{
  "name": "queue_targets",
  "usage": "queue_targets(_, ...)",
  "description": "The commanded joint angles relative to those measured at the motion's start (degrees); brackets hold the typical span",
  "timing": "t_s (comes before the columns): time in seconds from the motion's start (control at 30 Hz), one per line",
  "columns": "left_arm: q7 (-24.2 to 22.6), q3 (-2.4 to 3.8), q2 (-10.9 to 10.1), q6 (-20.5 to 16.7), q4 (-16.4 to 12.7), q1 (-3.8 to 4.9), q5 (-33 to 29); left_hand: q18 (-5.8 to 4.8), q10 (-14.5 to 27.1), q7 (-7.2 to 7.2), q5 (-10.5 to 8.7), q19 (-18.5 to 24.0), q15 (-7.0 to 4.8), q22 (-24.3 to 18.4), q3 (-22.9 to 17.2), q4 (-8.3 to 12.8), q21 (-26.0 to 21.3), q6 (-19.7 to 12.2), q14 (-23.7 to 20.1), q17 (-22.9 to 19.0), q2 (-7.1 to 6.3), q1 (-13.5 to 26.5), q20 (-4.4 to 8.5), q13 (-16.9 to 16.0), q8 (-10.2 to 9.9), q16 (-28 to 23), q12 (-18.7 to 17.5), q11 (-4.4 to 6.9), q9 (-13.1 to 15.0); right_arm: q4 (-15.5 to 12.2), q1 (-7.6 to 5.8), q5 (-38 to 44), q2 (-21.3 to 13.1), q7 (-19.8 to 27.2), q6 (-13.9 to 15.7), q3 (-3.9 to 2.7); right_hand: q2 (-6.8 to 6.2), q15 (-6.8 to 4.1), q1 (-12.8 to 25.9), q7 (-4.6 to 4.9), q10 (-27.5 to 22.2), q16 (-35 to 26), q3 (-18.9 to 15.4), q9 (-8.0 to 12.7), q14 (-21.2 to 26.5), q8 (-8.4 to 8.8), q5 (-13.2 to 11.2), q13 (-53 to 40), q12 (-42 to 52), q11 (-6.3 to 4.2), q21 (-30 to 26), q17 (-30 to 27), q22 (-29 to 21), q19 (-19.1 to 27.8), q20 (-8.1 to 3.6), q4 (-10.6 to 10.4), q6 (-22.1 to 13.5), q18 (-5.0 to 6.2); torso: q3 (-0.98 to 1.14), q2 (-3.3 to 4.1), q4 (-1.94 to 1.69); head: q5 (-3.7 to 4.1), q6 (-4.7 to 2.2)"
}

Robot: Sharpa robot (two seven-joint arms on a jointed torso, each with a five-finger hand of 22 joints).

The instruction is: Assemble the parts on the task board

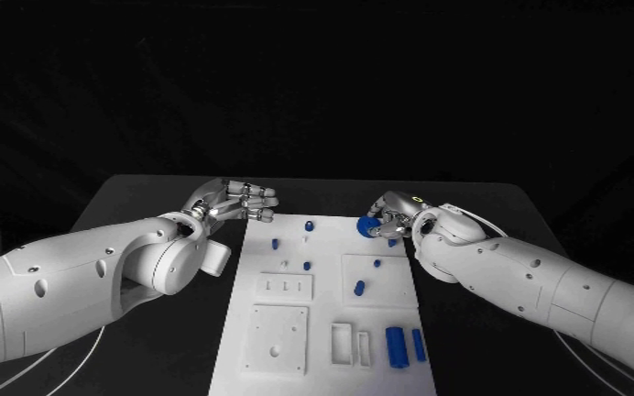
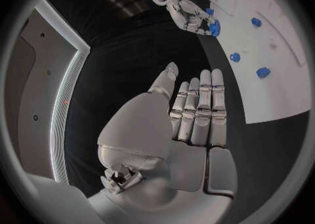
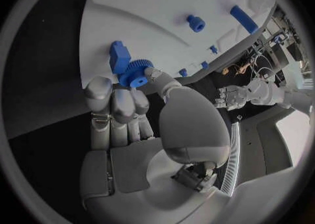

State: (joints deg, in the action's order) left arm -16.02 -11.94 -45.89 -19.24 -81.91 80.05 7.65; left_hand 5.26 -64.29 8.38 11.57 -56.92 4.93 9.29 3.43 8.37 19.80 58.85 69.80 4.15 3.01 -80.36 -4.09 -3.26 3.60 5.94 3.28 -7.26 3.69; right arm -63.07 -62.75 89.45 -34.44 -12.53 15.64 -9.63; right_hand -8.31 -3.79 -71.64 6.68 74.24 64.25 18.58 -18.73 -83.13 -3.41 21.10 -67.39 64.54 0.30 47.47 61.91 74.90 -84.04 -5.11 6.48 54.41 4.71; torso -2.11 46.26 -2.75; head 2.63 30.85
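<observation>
At the far right corner of the white board (image 1: 265, 359), the right hand (image 1: 394, 221) grips a small blue gear (image 1: 368, 225) between thumb and fingers. The right wrist view shows the gear (image 3: 136, 73) close beside a blue block (image 3: 118, 56) at the board's edge; I cannot tell whether the two touch or whether the gear is seated on anything. Left hand (image 1: 235, 202) hovers at the board's far left edge, holding nothing, fingers straight and side by side with the thumb out (image 2: 197, 111).

Other blue pieces stand on the board: small pegs (image 1: 308, 226) in the far half, two longer bars (image 1: 395, 346) lying near the front right.

Judgement: the step in hand is placing the gear, early in the assembly, since most pieces look unplaced. Next move calls for lining the gear's bore over its post and lowering it straight, without tilt.
</observation>
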Motion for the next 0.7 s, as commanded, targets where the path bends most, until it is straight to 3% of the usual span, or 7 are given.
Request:
queue_targets(0.03, -0.2, 0.05, 0.1, 0.8, -0.1, 0.06, 0.3, -0.90, 0.1, 0.00, 0.04, -0.3, 0.25, -0.1, 0.2, 0.1, 0.2, -0.3, 0.2, 0.0, 0.27, -0.1, -0.09, -0.1, 0.0, 0.3, 0.2, 0.09, 0.0, 0.1, 0.60, 1.5, 0.2, -0.5, -3.1, 0.57, 0.41, -0.26, 0.4, -0.22, 0.2, 0.3, -0.2, -0.2, -0.1, -0.21, 0.4, -0.2, 0.4, -0.35, 0.4, 0.1, 5.7, -1.3, -0.09, 0.0, 1.3, 0.23, -0.04, 0.00, 0.04, -0.04, 0.11)
queue_targets(0.5, -0.3, 0.05, 0.0, 0.8, -0.1, 0.06, 0.3, -0.89, 0.2, 0.04, 0.05, -0.2, 0.26, -0.1, 0.1, 0.1, 0.3, -0.4, 0.2, 0.0, 0.26, -0.1, -0.09, -0.1, 0.0, 0.3, 0.1, 0.05, 0.0, -2.7, 0.60, 5.2, -0.5, -3.0, 1.2, 0.74, 0.77, -1.01, 0.5, -1.69, 1.4, 0.5, 5.1, 0.3, -0.2, -0.27, -0.8, -1.7, 1.6, -1.35, 1.8, 0.5, 6.0, -1.4, -0.83, 0.6, 7.4, -0.32, -0.10, -0.08, -0.02, -0.45, -0.02)
queue_targets(0.7, -0.3, 0.05, -0.1, 0.7, -0.1, 0.06, 0.3, -0.89, 0.2, 0.04, 0.05, -0.2, 0.26, -0.1, 0.1, 0.1, 0.3, -0.4, 0.2, 0.0, 0.26, -0.1, -0.09, -0.1, 0.0, 0.3, 0.1, 0.05, 0.0, -4.5, 0.59, 7.0, -0.9, -3.8, 3.4, 0.73, 0.47, -1.13, 0.7, -1.91, 1.6, 0.4, 6.0, 0.4, -0.2, -0.21, -1.4, -1.8, 1.6, -1.50, 2.4, 0.5, 6.1, -1.5, -0.99, 0.6, 8.1, -0.48, -0.10, -0.07, 0.06, -0.81, -0.19)
